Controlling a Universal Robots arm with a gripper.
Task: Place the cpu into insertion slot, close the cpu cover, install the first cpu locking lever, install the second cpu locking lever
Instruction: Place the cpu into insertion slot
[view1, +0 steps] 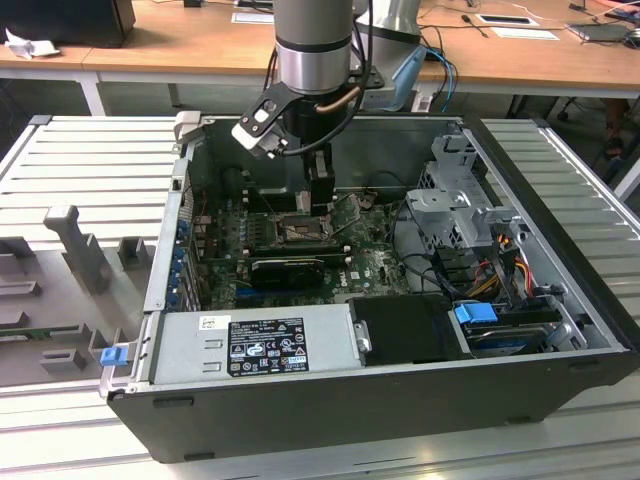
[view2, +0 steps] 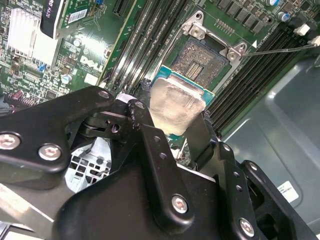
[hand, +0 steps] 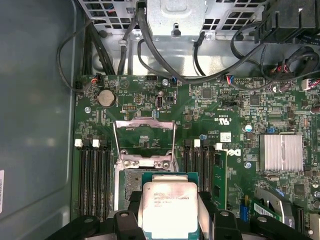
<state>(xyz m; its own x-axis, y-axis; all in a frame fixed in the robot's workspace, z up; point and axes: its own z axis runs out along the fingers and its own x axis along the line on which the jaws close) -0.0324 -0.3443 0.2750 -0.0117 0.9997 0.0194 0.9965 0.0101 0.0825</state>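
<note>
My gripper (view2: 172, 120) is shut on the cpu (view2: 177, 106), a pale silvery square chip with a green edge, pinched between two black fingers (view2: 199, 134). In both wrist views the cpu (hand: 170, 206) hangs tilted just above one side of the insertion slot (view2: 204, 61), whose dark pin field is partly uncovered. The cpu cover (hand: 145, 141), a silvery frame with a square window, is swung open beyond the insertion slot (hand: 129, 181). A thin wire lever (view2: 285, 49) sticks out to the side. In the exterior view the gripper (view1: 318, 200) reaches down into the open case over the slot (view1: 298, 228).
Black memory slots (hand: 95, 180) flank the socket on both sides. A finned silver heatsink (hand: 280, 152) sits further off on the board. Cables (hand: 165, 65) hang by the drive cage (view1: 455, 190). The grey power supply (view1: 255, 345) lines the case's near wall.
</note>
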